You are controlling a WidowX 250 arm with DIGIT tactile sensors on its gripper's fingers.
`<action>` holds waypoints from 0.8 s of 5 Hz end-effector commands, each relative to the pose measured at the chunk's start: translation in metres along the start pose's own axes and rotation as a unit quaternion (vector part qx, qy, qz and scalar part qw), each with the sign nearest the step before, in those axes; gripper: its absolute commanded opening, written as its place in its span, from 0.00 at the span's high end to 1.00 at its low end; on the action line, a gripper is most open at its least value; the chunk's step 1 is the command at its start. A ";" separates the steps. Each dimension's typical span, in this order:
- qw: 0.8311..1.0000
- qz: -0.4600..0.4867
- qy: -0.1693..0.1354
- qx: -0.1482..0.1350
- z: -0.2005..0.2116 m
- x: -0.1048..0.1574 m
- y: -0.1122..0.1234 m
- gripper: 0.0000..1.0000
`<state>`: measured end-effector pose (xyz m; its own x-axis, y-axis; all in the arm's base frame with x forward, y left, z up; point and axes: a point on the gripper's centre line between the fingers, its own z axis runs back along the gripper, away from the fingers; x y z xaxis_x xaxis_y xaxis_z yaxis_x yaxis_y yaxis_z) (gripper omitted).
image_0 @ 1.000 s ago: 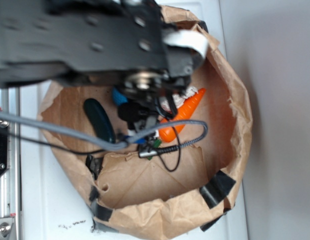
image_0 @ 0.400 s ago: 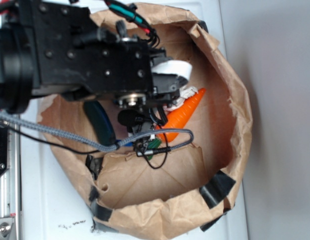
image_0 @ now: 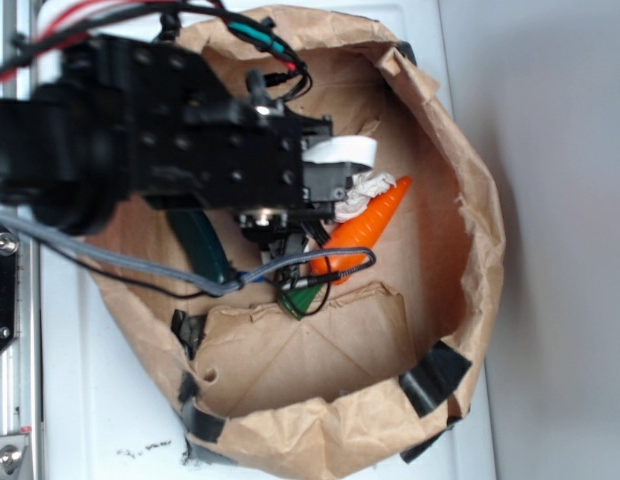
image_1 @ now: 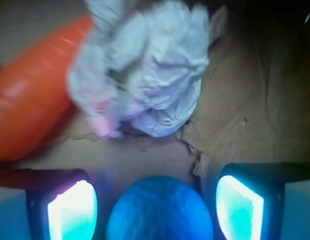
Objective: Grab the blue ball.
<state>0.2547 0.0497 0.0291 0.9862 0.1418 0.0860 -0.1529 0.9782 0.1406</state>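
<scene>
The blue ball (image_1: 160, 212) fills the bottom middle of the wrist view, resting on the brown paper floor of the bag. My gripper (image_1: 156, 200) is open and straddles it. The left pad (image_1: 72, 210) and the right pad (image_1: 240, 207) glow blue-white, and a gap shows on each side of the ball. In the exterior view the black arm (image_0: 190, 150) reaches down into the paper bag (image_0: 480, 220) and covers the ball completely.
An orange toy carrot (image_0: 365, 225) lies just right of the gripper, and a crumpled white wad (image_1: 150, 70) lies ahead of the ball. A dark green cucumber toy (image_0: 202, 245) sits to the left. Grey and black cables (image_0: 320, 275) loop over the bag floor.
The arm has sunk deeper into the bag and shifted left in the exterior view. The blue patch that showed beside the gripper a second ago is now hidden under it.
</scene>
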 end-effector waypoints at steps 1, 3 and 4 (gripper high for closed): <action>0.999 -0.008 -0.042 -0.004 0.007 -0.004 0.012 0.45; 0.998 0.003 -0.048 -0.027 0.025 -0.005 0.015 1.00; 0.998 0.014 -0.048 -0.039 0.044 -0.002 0.011 1.00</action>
<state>0.2336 0.0471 0.0534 0.9835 0.1553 0.0932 -0.1611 0.9853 0.0573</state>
